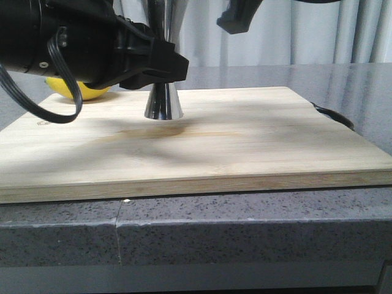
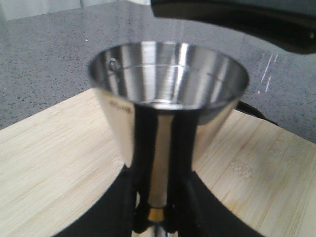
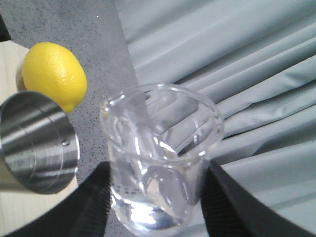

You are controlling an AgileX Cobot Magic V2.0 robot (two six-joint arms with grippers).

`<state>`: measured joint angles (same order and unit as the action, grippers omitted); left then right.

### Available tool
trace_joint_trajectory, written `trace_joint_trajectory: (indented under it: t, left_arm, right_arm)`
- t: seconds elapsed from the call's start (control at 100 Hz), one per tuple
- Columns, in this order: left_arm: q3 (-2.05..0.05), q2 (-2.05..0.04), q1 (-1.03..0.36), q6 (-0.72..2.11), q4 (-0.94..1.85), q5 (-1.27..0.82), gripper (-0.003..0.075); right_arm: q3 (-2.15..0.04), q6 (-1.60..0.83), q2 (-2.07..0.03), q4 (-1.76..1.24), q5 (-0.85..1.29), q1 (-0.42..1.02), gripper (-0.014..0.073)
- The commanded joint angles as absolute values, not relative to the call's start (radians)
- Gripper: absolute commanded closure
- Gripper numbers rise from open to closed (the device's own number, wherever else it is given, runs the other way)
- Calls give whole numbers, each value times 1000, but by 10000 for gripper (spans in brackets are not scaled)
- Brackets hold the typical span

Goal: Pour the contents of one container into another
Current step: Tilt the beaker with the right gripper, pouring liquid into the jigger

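The steel jigger [image 1: 163, 103] is held upright just above the wooden board [image 1: 245, 141], towards its back. My left gripper [image 1: 164, 68] is shut on its narrow waist. In the left wrist view the jigger's open upper cup [image 2: 168, 74] fills the middle, with the black fingers [image 2: 140, 148] clamped on the stem at the left gripper [image 2: 158, 197]. My right gripper [image 3: 155, 197] is shut on the clear glass beaker [image 3: 158, 153], which hangs raised beside the jigger's rim [image 3: 34, 148]. In the front view only part of the right gripper [image 1: 239, 15] shows at the top edge; the beaker is out of view there.
A yellow lemon [image 1: 79, 90] [image 3: 52, 74] lies behind the left arm at the board's back left corner. A black looped cable [image 1: 334, 115] lies off the board's right edge. Grey speckled counter [image 1: 245, 226] surrounds the board, and a grey curtain [image 3: 237, 74] hangs behind.
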<state>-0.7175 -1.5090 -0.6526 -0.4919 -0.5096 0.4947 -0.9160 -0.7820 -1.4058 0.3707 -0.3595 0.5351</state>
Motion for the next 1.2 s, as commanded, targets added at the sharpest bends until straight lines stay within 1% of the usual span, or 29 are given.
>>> trace_joint_trajectory:
  t: [0.0,1.19]
  left_arm:
    - [-750,-1467,-659,-505,-494,568,739]
    - [-750,-1467,-659,-505,-494,568,739]
  right_arm:
    - [-953,-811,-1366,369,-463,534,367]
    - [-953,-942,-1366,369,-467,510,367]
